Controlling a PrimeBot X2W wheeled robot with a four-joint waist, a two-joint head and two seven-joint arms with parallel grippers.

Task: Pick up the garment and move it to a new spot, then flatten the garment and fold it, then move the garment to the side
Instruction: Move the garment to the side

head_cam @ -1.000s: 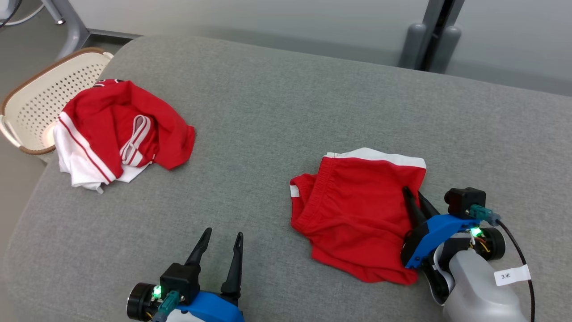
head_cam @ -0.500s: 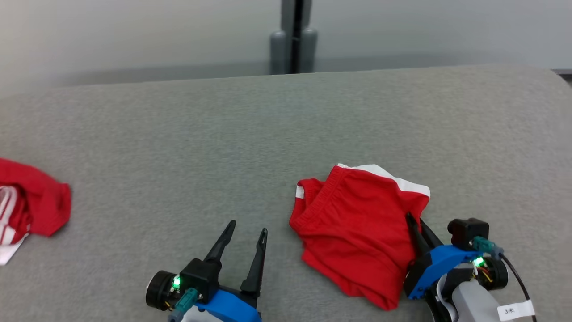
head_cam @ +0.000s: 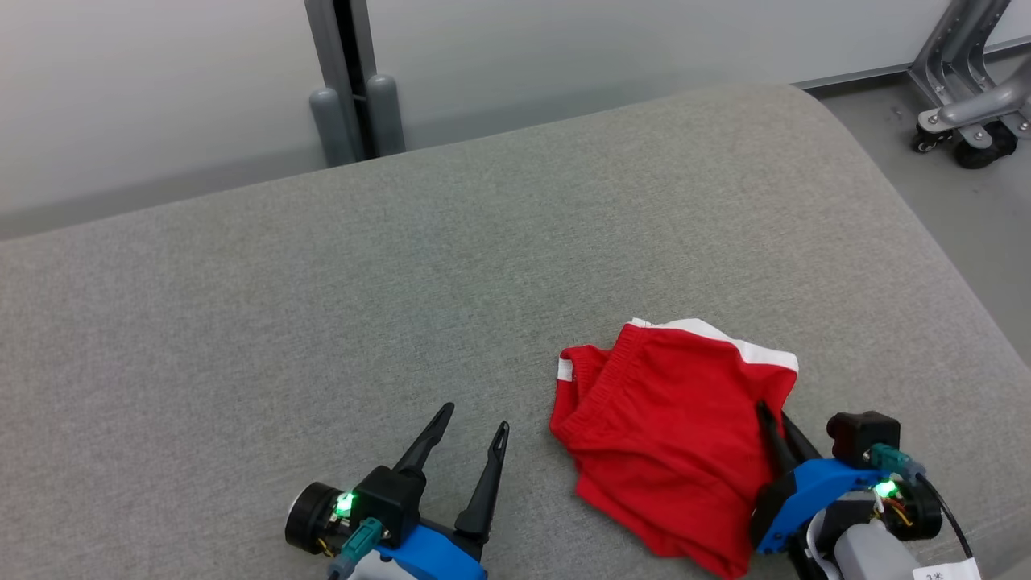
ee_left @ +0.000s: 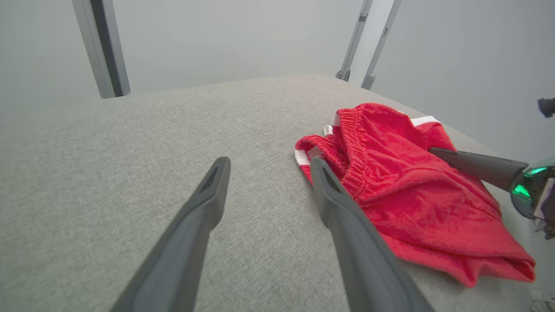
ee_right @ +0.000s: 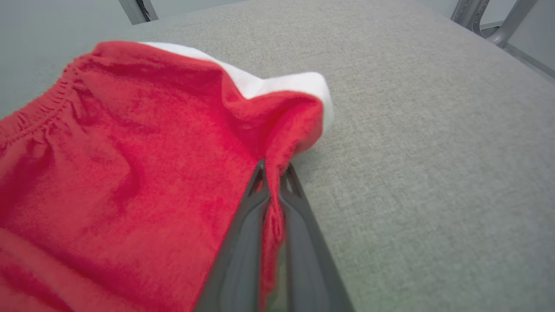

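Pinching the shorts point(head_cam: 668, 435) at their near right edge, our right gripper point(head_cam: 772, 415) has its fingers together on a fold of red cloth, low over the cushion point(head_cam: 403, 282). The shorts lie crumpled just left of it. Our left gripper point(head_cam: 475, 416) hovers with fingers apart, the shorts just to its right. The tag point(head_cam: 950, 570) on our right forearm is cut off, so we cannot read it.

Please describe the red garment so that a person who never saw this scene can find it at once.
Start from the wide grey padded surface. Toward its near right side lies the red garment, its edge pinched in the shut right tool. It is red, with a white band and a gathered elastic waistband.
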